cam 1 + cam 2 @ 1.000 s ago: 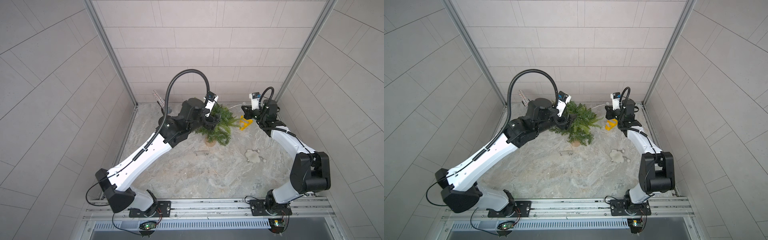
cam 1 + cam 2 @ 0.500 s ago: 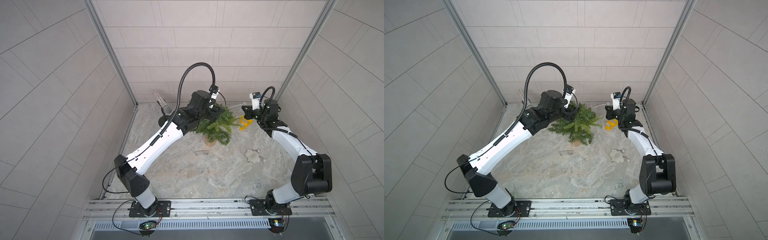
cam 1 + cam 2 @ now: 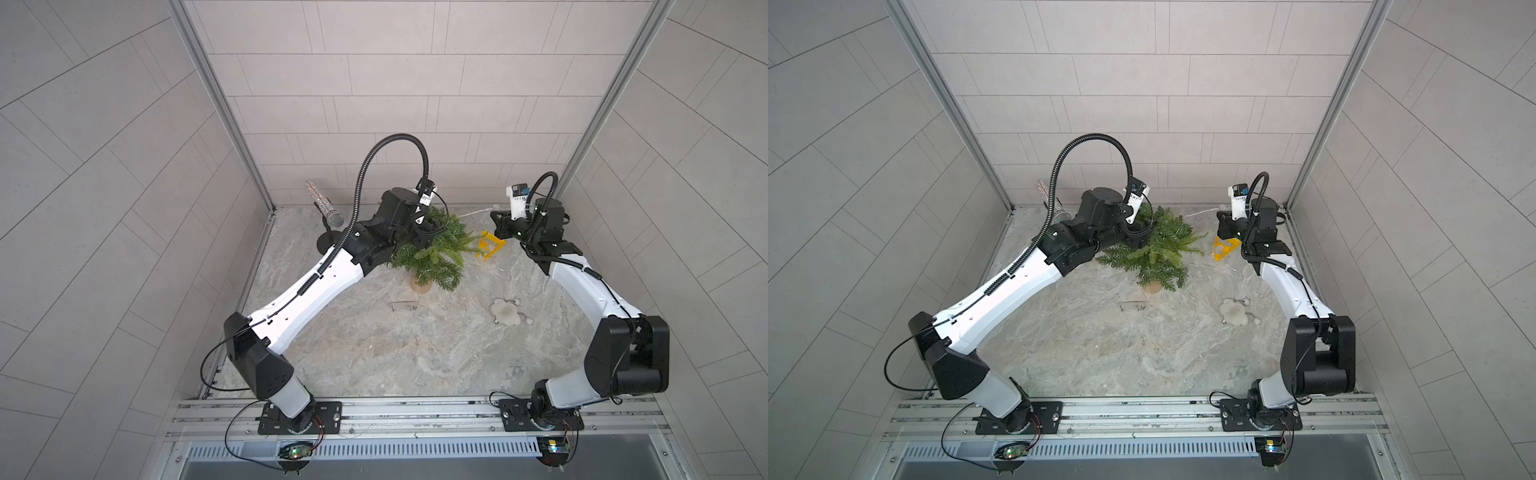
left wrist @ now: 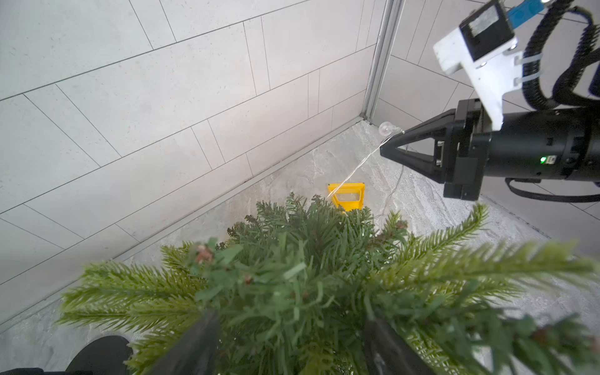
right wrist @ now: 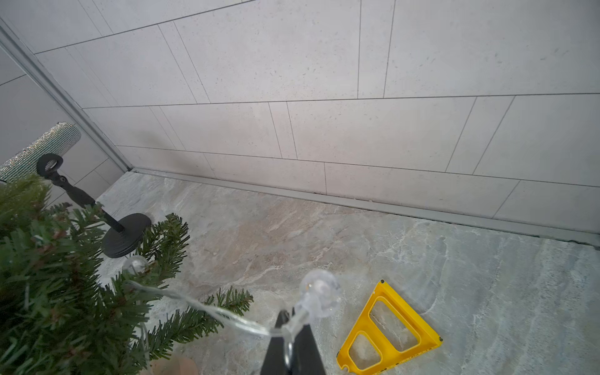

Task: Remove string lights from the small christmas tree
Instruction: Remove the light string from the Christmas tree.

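Right gripper (image 4: 384, 151) pinching the string lights (image 5: 211, 312) beside a bulb (image 5: 319, 297) — wire runs straight to the tree (image 3: 432, 257), upright near the back of the table (image 3: 374, 353). Left gripper (image 4: 290, 319) spread, straddling the treetop.

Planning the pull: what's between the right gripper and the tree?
Left wrist view: the string lights run from the right gripper to the small christmas tree, above a yellow triangle.
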{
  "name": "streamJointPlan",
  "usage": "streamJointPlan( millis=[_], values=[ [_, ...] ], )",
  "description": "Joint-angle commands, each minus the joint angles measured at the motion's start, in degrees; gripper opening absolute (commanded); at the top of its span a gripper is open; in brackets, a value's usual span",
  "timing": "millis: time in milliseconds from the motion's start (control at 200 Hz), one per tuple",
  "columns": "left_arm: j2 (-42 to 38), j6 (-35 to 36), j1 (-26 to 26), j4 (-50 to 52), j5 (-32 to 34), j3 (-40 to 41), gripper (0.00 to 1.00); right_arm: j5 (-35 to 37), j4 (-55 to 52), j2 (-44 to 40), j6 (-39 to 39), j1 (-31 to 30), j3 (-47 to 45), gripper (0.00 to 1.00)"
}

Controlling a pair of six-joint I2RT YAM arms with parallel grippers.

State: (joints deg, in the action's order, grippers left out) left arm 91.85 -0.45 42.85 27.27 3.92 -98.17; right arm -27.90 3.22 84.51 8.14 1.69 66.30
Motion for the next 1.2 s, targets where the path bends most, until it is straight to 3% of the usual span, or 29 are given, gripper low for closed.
streamJointPlan(
  millis=[0, 270, 936, 1196],
  values=[
    [-1.04, 0.93, -0.22, 0.02, -0.30, 0.65, 0.73, 0.26, -0.24, -2.38, -0.15, 1.07, 0.26, 0.00],
    [-1.41, 1.05, -0.27, 0.33, -0.73, 1.23, 0.72, -2.68, 1.78, -1.72, 2.35, 0.99, 2.87, 0.00],
    [-1.11, 0.82, -0.31, 1.36, -2.84, 0.62, 0.72, -2.36, -1.87, 15.86, 1.15, -3.10, 19.39, 0.00],
    [-1.07, 0.87, -0.31, 2.09, -3.10, 0.88, 0.71, 0.46, -3.71, 14.80, -1.47, -2.10, 16.87, 0.00]
  ],
)
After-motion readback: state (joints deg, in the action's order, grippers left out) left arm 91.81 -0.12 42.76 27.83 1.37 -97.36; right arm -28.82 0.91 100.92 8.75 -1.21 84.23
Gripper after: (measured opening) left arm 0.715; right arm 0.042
